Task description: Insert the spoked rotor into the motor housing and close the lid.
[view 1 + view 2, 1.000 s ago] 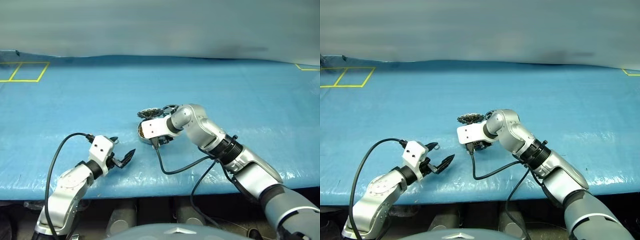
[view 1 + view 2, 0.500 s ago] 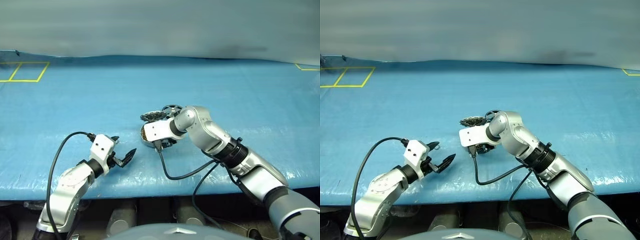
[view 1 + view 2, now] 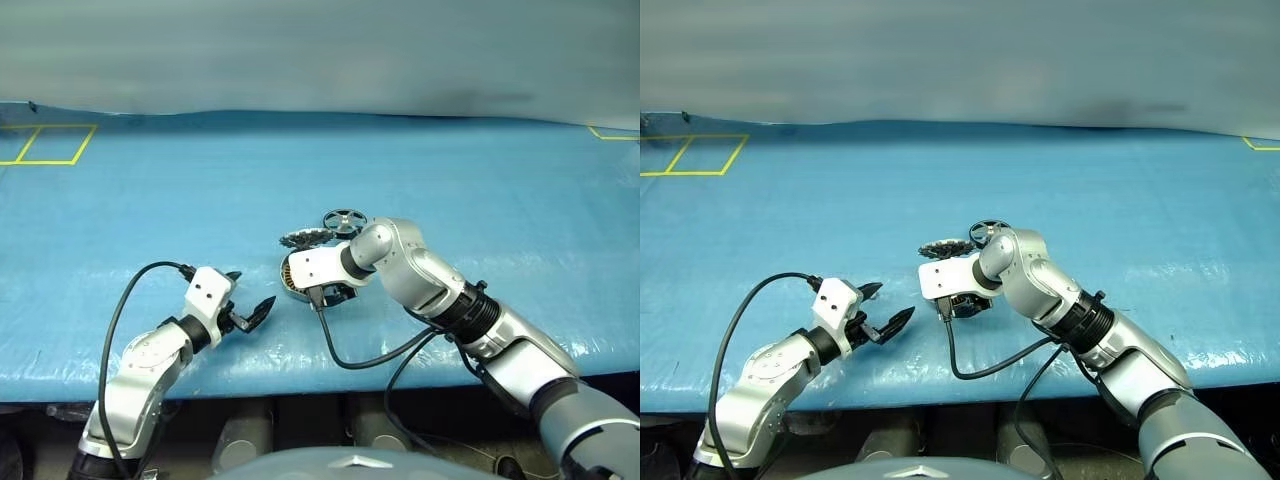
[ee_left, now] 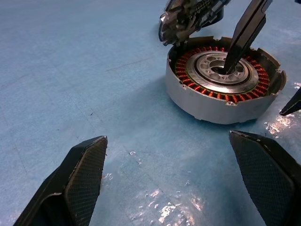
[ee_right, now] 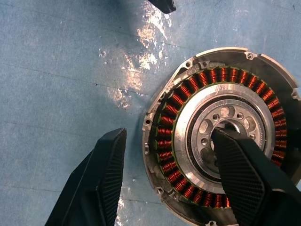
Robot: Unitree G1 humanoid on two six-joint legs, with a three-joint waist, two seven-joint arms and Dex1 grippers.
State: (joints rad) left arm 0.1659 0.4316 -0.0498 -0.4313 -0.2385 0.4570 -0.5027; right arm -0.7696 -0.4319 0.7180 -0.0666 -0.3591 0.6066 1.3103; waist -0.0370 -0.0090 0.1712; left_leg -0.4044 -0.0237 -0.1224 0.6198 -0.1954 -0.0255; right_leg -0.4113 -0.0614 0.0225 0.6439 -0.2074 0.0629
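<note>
The motor housing (image 5: 188, 141), a grey cup with copper windings round a silver hub, lies on the blue mat near the table's front. My right gripper (image 5: 169, 136) is open and straddles its wall, one finger (image 4: 244, 33) dipping into the hub's centre hole and the other outside on the mat. Right behind the housing, the lid (image 3: 305, 238) leans tilted at its far rim. The spoked rotor (image 3: 343, 219) lies flat on the mat just beyond. My left gripper (image 3: 250, 290) is open and empty, a short way left of the housing and pointing at it.
The blue mat (image 3: 480, 210) covers the whole table. The front edge (image 3: 300, 385) runs close under both arms. Yellow tape marks sit at the far left (image 3: 50, 145) and far right (image 3: 612, 134). A black cable (image 3: 370, 350) loops from the right wrist.
My right wrist has drawn a little toward the front edge, and housing and lid have shifted with it. The spoked rotor behind it has come into view. The left arm has kept still.
</note>
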